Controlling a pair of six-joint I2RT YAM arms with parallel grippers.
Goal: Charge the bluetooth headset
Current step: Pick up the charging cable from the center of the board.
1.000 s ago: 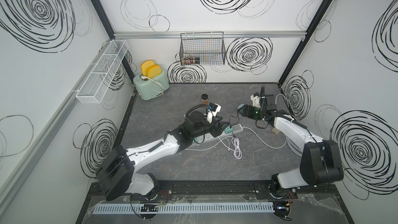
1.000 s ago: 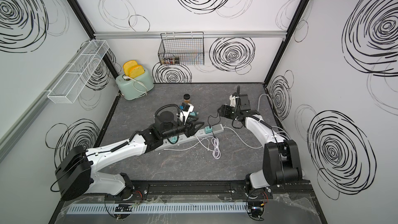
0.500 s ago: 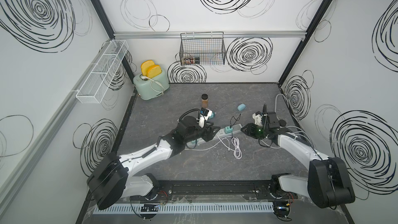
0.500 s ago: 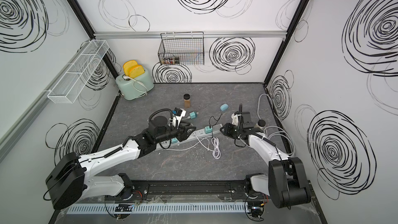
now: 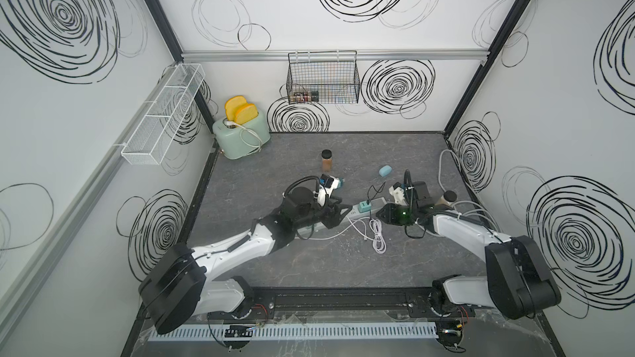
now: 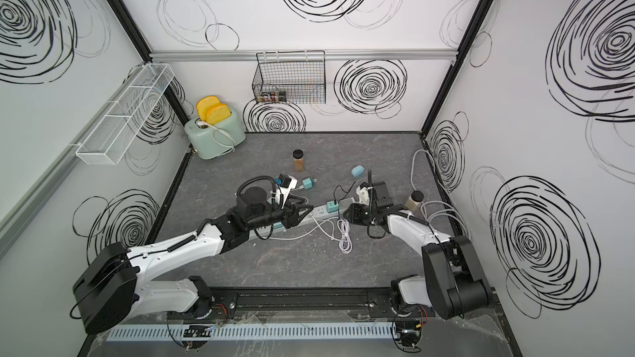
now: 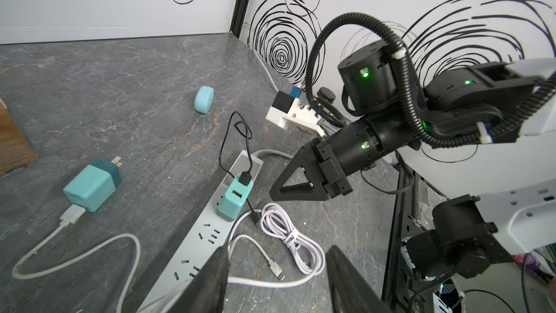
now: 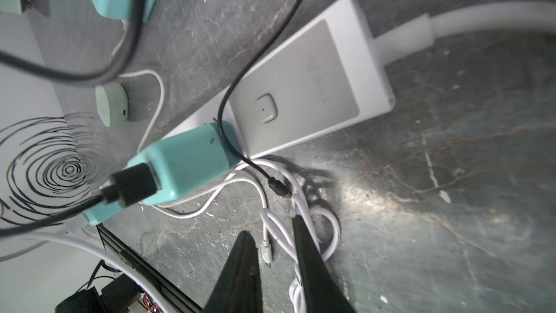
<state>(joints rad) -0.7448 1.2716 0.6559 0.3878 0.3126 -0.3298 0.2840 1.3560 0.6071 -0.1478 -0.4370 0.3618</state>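
Note:
The bluetooth headset, a light blue oval case point(image 5: 385, 170) point(image 7: 203, 99), lies alone on the grey table behind the right arm. A teal charger point(image 5: 363, 206) point(image 8: 186, 161) sits plugged into the white power strip point(image 5: 376, 202) point(image 8: 301, 91). Its black cable ends in a free plug point(image 8: 278, 189) on the table. My right gripper point(image 5: 379, 216) point(image 8: 270, 227) hovers low over a coiled white cable point(image 5: 377, 238), jaws narrowly open, gripping nothing; a white plug point(image 8: 267, 252) shows in the gap. My left gripper point(image 5: 338, 216) point(image 7: 276, 254) stands open and holds nothing over the strip.
A second teal charger point(image 5: 338, 183) with a white cable lies loose behind the left wrist. A spice jar point(image 5: 326, 159) stands mid-table and another jar point(image 5: 448, 197) beside the right arm. The toaster point(image 5: 240, 135) is back left, a wire basket point(image 5: 323, 80) on the back wall.
My right arm left the headset lying at the back and swung forward to the cables, its jaws narrowing. The left arm drew back slightly, still open.

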